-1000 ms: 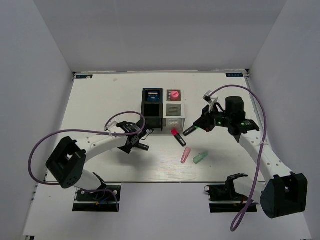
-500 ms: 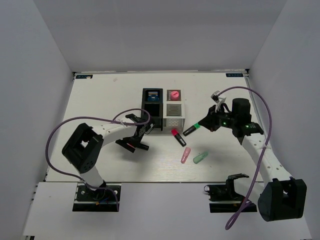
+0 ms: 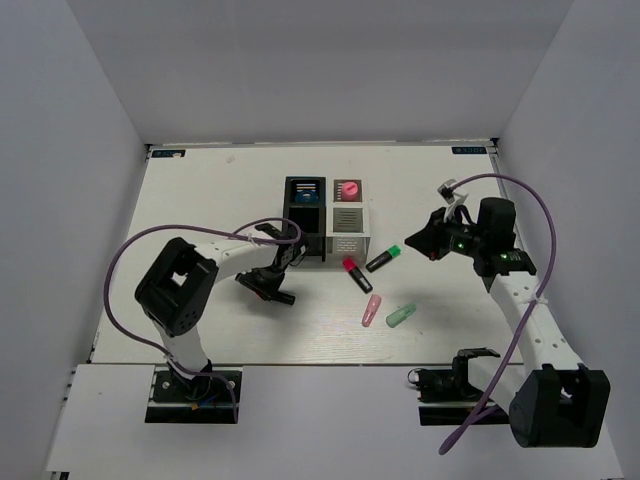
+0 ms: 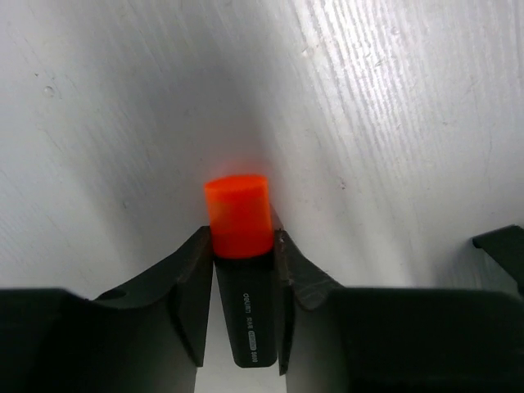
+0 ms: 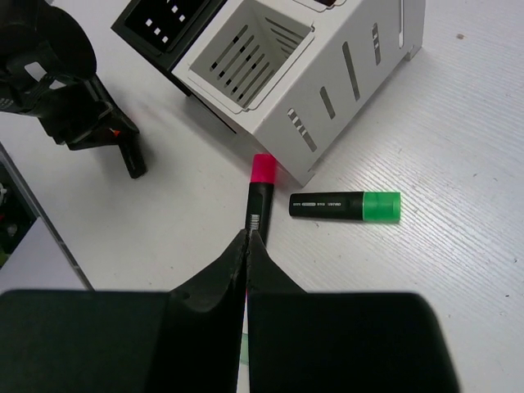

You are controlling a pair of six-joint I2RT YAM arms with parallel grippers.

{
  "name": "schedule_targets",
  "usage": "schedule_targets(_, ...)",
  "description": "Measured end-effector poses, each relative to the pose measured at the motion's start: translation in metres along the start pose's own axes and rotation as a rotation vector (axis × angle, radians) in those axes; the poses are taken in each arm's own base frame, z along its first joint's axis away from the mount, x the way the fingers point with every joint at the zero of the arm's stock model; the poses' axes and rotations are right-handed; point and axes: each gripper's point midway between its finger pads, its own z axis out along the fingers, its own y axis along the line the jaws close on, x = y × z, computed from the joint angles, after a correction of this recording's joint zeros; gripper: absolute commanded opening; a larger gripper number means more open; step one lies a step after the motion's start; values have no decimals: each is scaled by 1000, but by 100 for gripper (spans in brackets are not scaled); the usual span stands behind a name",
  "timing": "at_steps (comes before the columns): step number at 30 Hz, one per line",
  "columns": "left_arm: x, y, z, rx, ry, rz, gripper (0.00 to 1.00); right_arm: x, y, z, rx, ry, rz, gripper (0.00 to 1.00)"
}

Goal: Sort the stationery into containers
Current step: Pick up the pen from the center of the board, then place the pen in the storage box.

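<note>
Right gripper point(image 5: 246, 241) fills the bottom of the frame; its fingers are pressed flat together with nothing between them. Just beyond the tips lies the red-capped marker point(image 5: 259, 196), cap toward the near corner of the white organiser point(image 5: 344, 65), close to it; contact cannot be told. The green-capped marker point(image 5: 344, 205) lies flat to its right, cap pointing right, the two apart. Near cell of the white organiser is open, its walls slotted; the black organiser point(image 5: 164, 20) adjoins at upper left. Left gripper point(image 5: 115, 135) sits low on the table point(image 5: 458, 164) at the left edge; a dark marker point(image 5: 133, 160) projects from it, with an orange speck at its fingers.
</note>
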Motion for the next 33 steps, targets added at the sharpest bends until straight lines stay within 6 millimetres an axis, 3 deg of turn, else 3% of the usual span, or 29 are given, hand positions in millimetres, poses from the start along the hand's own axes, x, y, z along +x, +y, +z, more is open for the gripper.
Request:
schedule_targets(2, 0, 2, 1, 8, 3, 9, 21, -2, -1, -1, -2, -8, 14, 0)
schedule_targets(3, -1, 3, 0, 10, 5, 14, 7, -3, -1, -2, -3, -12, 18, 0)
schedule_targets(4, -1, 5, 0, 15, 8, 26, 0, -4, -2, -3, -3, -16, 21, 15)
schedule_targets(7, -3, 10, -3, 23, 5, 106, 0, -4, -1, -5, -16, -22, 40, 90)
schedule_targets(8, -6, 12, -7, 33, -5, 147, 0, -4, 1, -5, -24, -21, 48, 90)
schedule_targets(9, -10, 13, -14, 47, -18, 187, 0, -4, 3, -5, -37, -22, 41, 86)
schedule_targets(10, -16, 11, -23, 76, -40, 232, 0, -3, 5, -5, -54, -22, 33, 65)
schedule_targets(11, -21, 7, -35, 113, -62, 278, 0, -4, 6, -6, -69, -24, 16, 1)
schedule_targets(15, -49, -27, -113, 370, -173, 454, 0, 1, 19, -11, -174, -16, 10, 3)
schedule_targets(16, -57, -36, -133, 446, -210, 491, 0, 3, 23, -11, -208, -8, 11, 35)
schedule_targets(17, -64, -45, -151, 517, -250, 520, 0, 6, 26, -12, -238, 4, 26, 90)
schedule_targets(20, -81, -64, -187, 674, -391, 627, 0, 12, 32, -10, -318, 30, 37, 91)
schedule_targets(21, -85, -72, -194, 710, -441, 662, 0, 14, 33, -10, -339, 34, 33, 84)
schedule_targets(22, -88, -82, -201, 741, -493, 688, 0, 15, 35, -10, -357, 35, 27, 71)
schedule_targets(23, -91, -93, -206, 760, -547, 718, 0, 17, 38, -11, -378, 35, 17, 40)
schedule_targets(24, -92, -104, -209, 773, -595, 744, 0, 17, 40, -12, -396, 30, 3, 0)
schedule_targets(28, -86, -148, -210, 783, -754, 836, 0, 19, 47, -15, -443, 28, 8, 0)
schedule_targets(29, -83, -158, -208, 781, -782, 859, 0, 20, 47, -15, -448, 30, 11, 28)
schedule_targets(30, -77, -170, -205, 775, -821, 890, 0, 22, 47, -15, -455, 32, 9, 78)
schedule_targets(31, -75, -175, -203, 771, -834, 900, 0, 23, 48, -15, -455, 38, 22, 88)
schedule_targets(33, -70, -189, -198, 762, -880, 923, 0, 25, 48, -16, -457, 36, 3, 90)
